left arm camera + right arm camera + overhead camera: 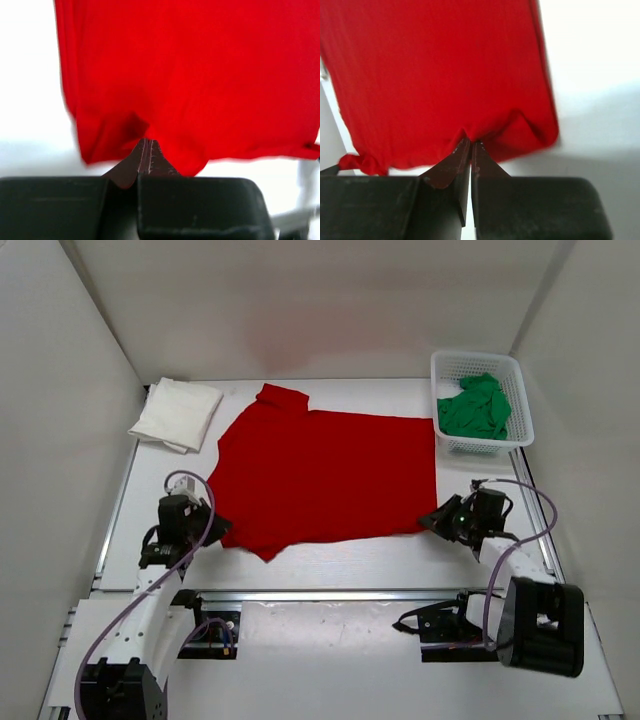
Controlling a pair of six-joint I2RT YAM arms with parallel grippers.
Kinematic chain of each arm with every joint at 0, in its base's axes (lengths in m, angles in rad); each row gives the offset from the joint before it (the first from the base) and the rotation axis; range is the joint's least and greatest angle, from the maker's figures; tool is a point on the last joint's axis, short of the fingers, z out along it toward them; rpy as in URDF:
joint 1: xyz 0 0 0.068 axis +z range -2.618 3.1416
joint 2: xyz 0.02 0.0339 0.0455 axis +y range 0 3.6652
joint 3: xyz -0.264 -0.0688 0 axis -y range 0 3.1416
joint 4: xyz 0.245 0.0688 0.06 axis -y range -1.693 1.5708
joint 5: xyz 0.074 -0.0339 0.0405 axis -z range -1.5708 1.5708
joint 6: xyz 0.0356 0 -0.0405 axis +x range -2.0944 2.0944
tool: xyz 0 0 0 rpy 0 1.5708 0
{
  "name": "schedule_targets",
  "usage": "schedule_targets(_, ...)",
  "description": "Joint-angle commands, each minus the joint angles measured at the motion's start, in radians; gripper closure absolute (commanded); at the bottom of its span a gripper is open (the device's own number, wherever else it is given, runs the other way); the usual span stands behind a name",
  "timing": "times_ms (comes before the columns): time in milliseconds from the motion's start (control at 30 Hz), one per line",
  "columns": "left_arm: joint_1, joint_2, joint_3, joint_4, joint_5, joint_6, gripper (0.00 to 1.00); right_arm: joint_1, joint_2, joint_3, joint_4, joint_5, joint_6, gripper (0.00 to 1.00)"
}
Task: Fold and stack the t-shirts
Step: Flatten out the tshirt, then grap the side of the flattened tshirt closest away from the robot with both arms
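Left gripper (148,150) clamped on red shirt (330,475) near-left corner | right gripper (471,145) clamped on its near-right corner | top view alone shows white shirt (177,413) at desk's far-left corner, green shirt (475,408) in basket (474,357) far-right

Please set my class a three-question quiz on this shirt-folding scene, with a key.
1. True or false: the green t-shirt lies inside the basket.
2. Fill the gap: the folded white t-shirt lies at the table's far ______ corner.
3. The left gripper and the right gripper are both shut on the near edge of: A) the red t-shirt; B) the white t-shirt; C) the basket.

Key: 1 true; 2 left; 3 A.
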Motion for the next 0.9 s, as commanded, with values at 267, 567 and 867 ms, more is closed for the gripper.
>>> schedule_targets(267,-0.001,-0.026,0.072,-0.089,0.143,-0.025,1.0,0.038,-0.309,-0.108,-0.143,0.108,0.021,1.0)
schedule_targets(567,0.081,0.227,0.272,0.179,0.17,-0.152,1.0,0.056,-0.039,0.07,0.017,0.125,0.029,1.0)
schedule_targets(867,0.045,0.48,0.437,0.305,0.071,-0.184,1.0,-0.007,0.133,0.185,0.146,0.093,0.095,1.0)
